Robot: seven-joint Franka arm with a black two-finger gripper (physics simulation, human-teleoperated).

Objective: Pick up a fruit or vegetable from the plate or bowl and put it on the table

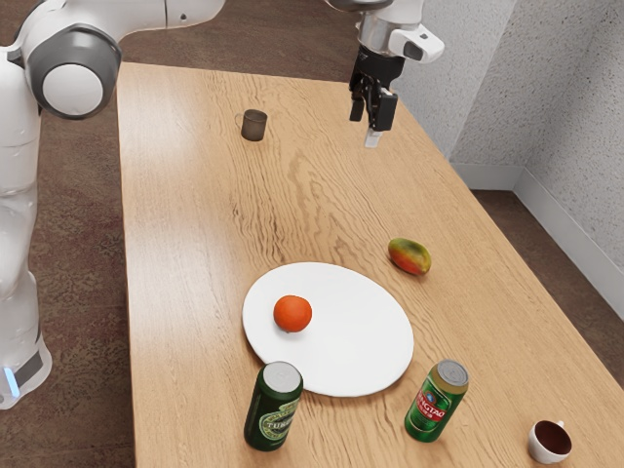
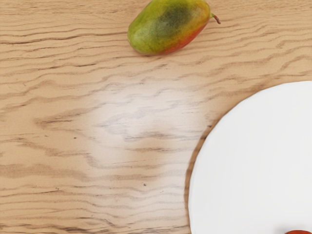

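One red-orange fruit [image 1: 292, 314] on the white plate [image 1: 356, 346], waiting to be picked.
The hand [image 1: 371, 135] is above the counter [image 1: 185, 214], nothing visible in it; how far open, I cannot tell. Best to centre over the fruit, descend upright clear of the dark green can [image 1: 274, 409], and grip its middle evenly, lest it roll.

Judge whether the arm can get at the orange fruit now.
Probably yes: the fruit sits on the plate with nothing over it, and the dark can seems to leave room.
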